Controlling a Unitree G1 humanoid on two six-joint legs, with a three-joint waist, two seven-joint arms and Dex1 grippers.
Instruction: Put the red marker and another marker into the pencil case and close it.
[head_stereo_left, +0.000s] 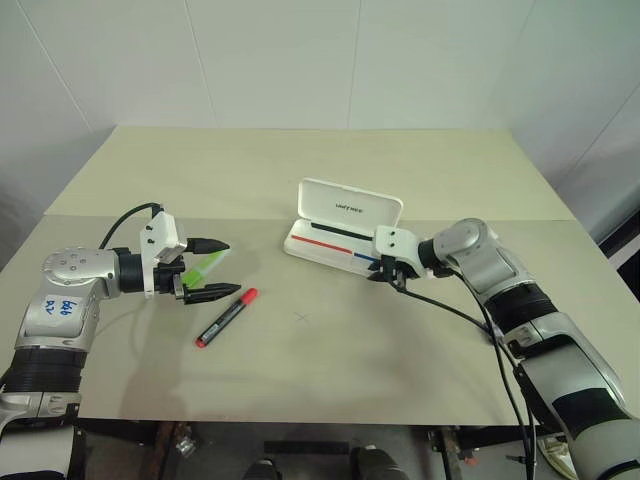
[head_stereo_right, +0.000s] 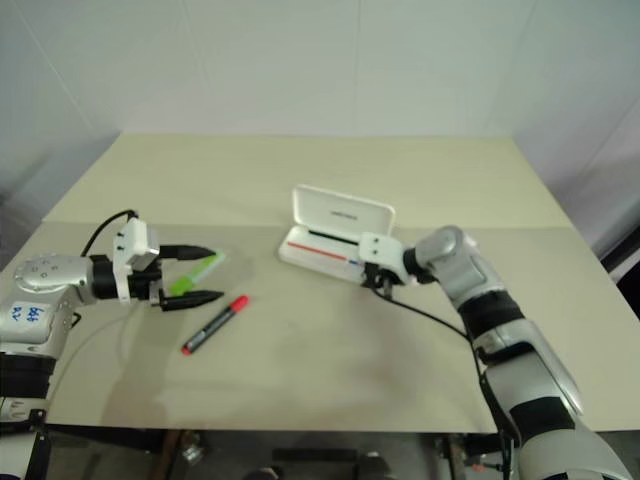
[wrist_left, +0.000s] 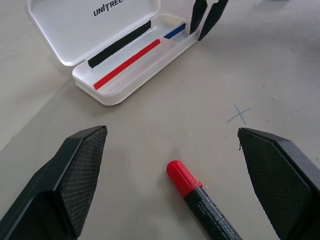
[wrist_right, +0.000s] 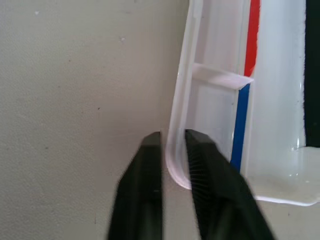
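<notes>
**Q:** Black fingers of the right gripper (wrist_right: 172, 150) fill the foreground at the case's corner. What could go wrong from here?

**A:** They are pinched shut on the thin front wall of the pencil case (head_stereo_left: 330, 238), one finger outside and one inside, near the end with the blue stripe. The case is light and lies open at centre frame on the table (head_stereo_left: 420, 370), its lid standing up behind. A pull or twist from that corner hold would likely slide or tip the whole box, and the thin rim could slip free of the pads.

**Q:** And the other arm?

**A:** The left gripper (head_stereo_left: 212, 270), at the left of the frame, has its jaws spread wide and holds nothing. It hangs level above the table, the green highlighter (head_stereo_left: 203, 266) lying between and beyond its fingers in the head view, the red marker (head_stereo_left: 226, 316) on the table just below it toward the frame's bottom edge. A descent off line could knock either pen and set it rolling.

**Q:** How does the job stand?

**A:** Both pens are outside the case, well apart from it. Nothing is packed and the lid is up.
</notes>
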